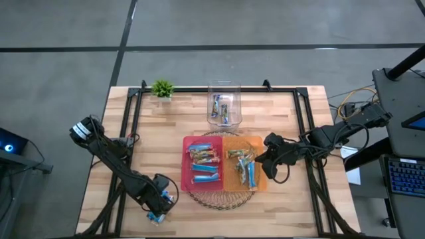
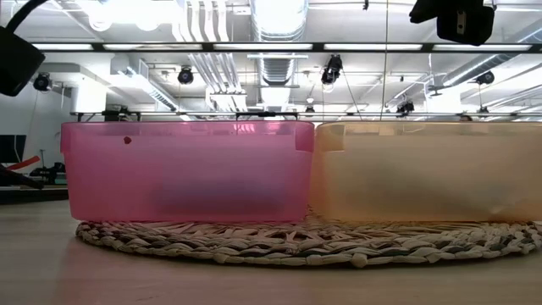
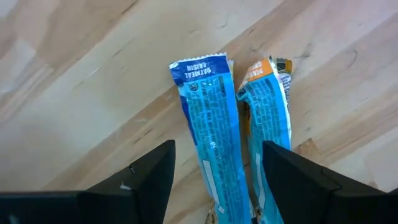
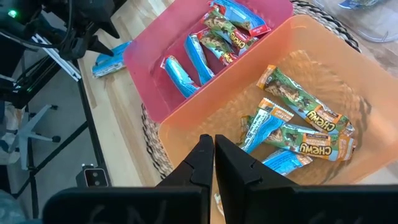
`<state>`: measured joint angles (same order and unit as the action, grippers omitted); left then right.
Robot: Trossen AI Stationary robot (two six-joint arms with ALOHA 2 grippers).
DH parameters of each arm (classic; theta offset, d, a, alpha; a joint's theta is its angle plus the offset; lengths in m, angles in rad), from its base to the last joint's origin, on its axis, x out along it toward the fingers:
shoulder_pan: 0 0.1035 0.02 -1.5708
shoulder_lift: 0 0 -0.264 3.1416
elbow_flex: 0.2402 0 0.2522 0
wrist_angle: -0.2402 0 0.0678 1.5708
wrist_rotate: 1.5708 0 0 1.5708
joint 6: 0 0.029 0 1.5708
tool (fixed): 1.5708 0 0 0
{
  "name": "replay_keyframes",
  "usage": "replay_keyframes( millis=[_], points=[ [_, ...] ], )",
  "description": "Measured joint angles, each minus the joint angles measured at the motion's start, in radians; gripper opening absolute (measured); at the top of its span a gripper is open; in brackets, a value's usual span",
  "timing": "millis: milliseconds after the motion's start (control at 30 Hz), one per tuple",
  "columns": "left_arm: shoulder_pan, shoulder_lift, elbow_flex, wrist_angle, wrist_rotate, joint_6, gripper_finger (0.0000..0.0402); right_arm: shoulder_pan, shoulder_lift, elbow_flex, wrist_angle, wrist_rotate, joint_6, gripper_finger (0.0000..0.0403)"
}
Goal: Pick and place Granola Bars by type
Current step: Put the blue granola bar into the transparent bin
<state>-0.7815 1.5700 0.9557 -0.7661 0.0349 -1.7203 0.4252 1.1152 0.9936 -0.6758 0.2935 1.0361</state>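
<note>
Left gripper point(image 1: 158, 211) is positioned at the table's point(image 1: 119, 146) near-left corner, fingers point(image 3: 143, 180) spread wide, nothing gripped. Two bars point(image 3: 214, 137) are seen lying side by side on the wood between its fingers in the left wrist view: one blue, marked oatmeal raisin, and one with an orange end point(image 3: 267, 106) touching it.

Right gripper point(image 4: 213, 152) is held over the right side of the orange bin point(image 1: 260, 182), fingers fully closed, empty.

Red bin point(image 1: 186, 166) and orange bin are set touching, side by side, on a woven mat point(image 1: 219, 199) at table centre. Blue bars point(image 4: 189, 65) and a few brown-and-red ones point(image 4: 227, 28) are seen in the red bin. Green-and-orange Chewy bars point(image 4: 298, 106), plus some blue-tinted ones, are seen in the orange bin.

More bars point(image 1: 221, 108) are left in a clear container point(image 1: 224, 86) behind the bins. A small plant point(image 1: 162, 88) is placed at the far-left edge.

In the low view only the two bin walls and the mat are shown; contents cannot be made out.
</note>
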Motion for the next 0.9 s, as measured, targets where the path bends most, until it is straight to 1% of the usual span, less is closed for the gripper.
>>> replay_keyframes(
  millis=[400,600,800,900],
  points=[
    [0.000,0.000,-0.029,0.022,0.000,-0.002,0.0222,0.000,0.000,-0.001,0.000,0.000,-0.006,0.0009],
    [0.000,0.000,-0.037,0.028,-0.018,-0.001,0.0222,0.000,0.000,-0.003,-0.001,0.000,-0.007,0.0009],
    [0.000,0.000,-0.076,0.106,-0.018,-0.009,0.0222,0.000,0.000,-0.007,-0.001,0.000,0.004,0.0009],
    [0.000,0.000,-0.088,0.111,-0.018,-0.018,0.0222,0.000,0.000,-0.008,-0.001,0.000,0.004,0.0009]
  ],
)
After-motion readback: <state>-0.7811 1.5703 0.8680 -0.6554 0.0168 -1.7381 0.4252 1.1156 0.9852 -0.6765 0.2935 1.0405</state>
